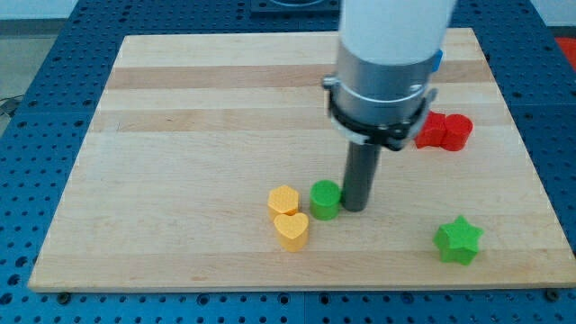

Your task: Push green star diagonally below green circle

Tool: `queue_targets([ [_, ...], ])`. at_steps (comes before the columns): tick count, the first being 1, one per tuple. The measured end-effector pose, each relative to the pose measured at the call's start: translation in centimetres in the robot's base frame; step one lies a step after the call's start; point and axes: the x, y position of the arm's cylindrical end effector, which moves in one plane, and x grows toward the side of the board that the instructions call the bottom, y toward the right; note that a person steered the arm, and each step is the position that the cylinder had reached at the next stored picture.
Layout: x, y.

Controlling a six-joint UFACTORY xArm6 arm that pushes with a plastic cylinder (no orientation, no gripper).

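Observation:
The green star (458,240) lies near the view's bottom right of the wooden board (180,108). The green circle (325,200) stands at the bottom centre. My tip (355,207) rests just to the right of the green circle, touching or nearly touching it, and far to the left of the green star.
A yellow hexagon (283,200) and a yellow heart (292,230) sit just left of the green circle. Two red blocks (444,131) lie at the right side, partly behind the arm's body. A bit of a blue block (438,61) shows behind the arm.

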Motion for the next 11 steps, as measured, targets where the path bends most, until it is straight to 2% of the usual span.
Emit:
queue_targets([
  [2,0.2,-2.8],
  [3,0.0,-0.6],
  [6,-3.0,15.4],
  [7,-3.3,17.0],
  [9,1.0,17.9],
  [10,5.4,19.1],
  [11,5.4,19.1],
])
